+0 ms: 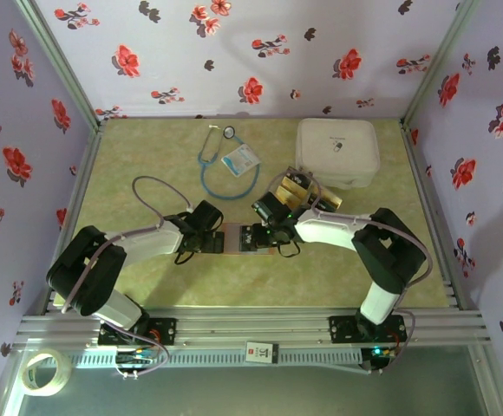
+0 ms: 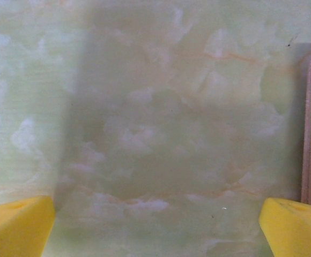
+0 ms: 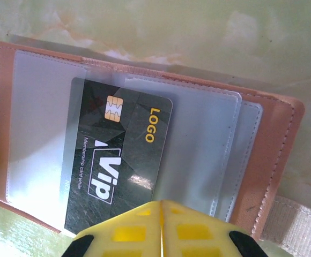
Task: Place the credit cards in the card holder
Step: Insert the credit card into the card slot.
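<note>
Green marbled table (image 1: 147, 286) is carrying everything, with a white rounded-square case (image 1: 338, 152) sitting at the far right and a teal stethoscope (image 1: 225, 165) lying at the far middle beside a light-blue badge card (image 1: 240, 159). The spare credit cards (image 1: 299, 192) are waiting in a loose pile just near-left of the case.

The tan card holder (image 3: 284, 139) is lying open and flat in the middle of the table, between the two grippers, its clear pockets facing up. The left gripper (image 2: 155, 225) is hovering released just left of the holder, its yellow fingers spread wide over bare table, with the holder's stitched edge showing at the right of its wrist view.

The right gripper (image 3: 161, 230) is clenched, its fingertips pressed together at one end of a black VIP credit card (image 3: 128, 160). That card is sitting partway under a clear sleeve; whether the tips are pinching it or only butting against it, I cannot tell.

To do this step well, the right arm should probably be pushing along the card's short axis, low and flat, so the card is sliding under the sleeve rather than riding over it. The holder looks light enough to skate, so the left fingers pinning its left edge would be helping.
</note>
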